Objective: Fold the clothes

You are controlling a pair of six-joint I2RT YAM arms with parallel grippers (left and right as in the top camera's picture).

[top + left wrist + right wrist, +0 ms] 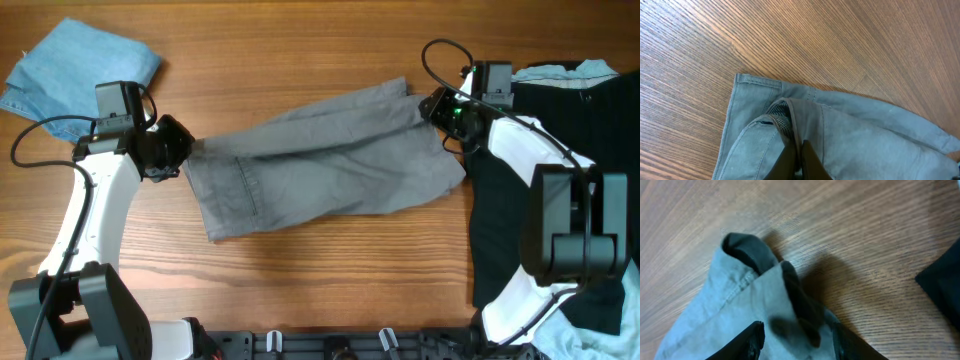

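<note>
The grey shorts (320, 160) lie spread across the middle of the table, running from lower left to upper right. My left gripper (172, 150) is at their left end. In the left wrist view its fingers (797, 157) are pinched shut on a fold of the grey shorts (865, 130) near a stitched hem. My right gripper (437, 107) is at the shorts' upper right corner. In the right wrist view its fingers (797, 337) are apart, with the raised edge of the shorts (715, 310) between them. The light-blue denim garment (80, 65) lies at the top left. The black garment (560, 200) lies at the right.
The wooden table (300, 60) shows bare behind and in front of the shorts. A light-blue and white cloth (570, 70) peeks from the top of the black garment. A corner of the black garment (942, 290) is at the right in the right wrist view.
</note>
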